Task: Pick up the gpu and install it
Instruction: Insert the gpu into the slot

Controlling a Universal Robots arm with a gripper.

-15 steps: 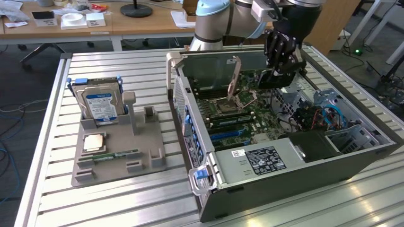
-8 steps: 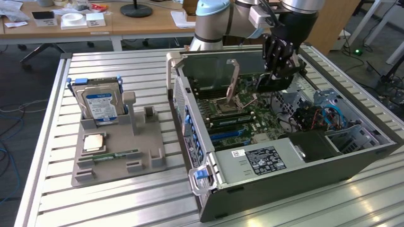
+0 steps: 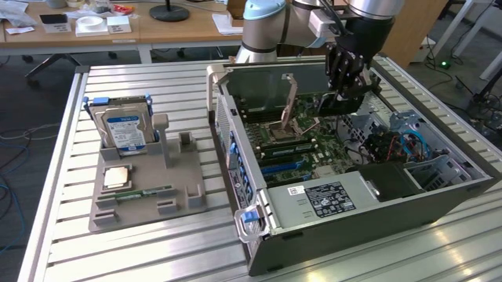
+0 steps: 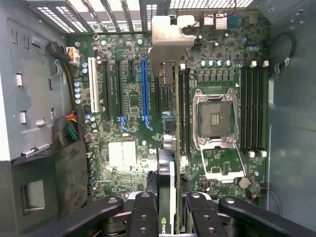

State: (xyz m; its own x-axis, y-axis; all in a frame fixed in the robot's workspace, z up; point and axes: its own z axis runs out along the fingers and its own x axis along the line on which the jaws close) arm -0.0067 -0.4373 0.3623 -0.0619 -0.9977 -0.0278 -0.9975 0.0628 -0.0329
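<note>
Gripper clamps the gpu, holding it edge-on over the motherboard inside the open computer case, at about one o'clock in the exterior view. The hard drive stands in a grey holder at nine o'clock there.

The exterior view looks down on the whole case. The wrist view, behind the gripper, closely faces its shared motherboard.

Room stands open around the pincer above the slots; cables perhaps crowd nearby.
</note>
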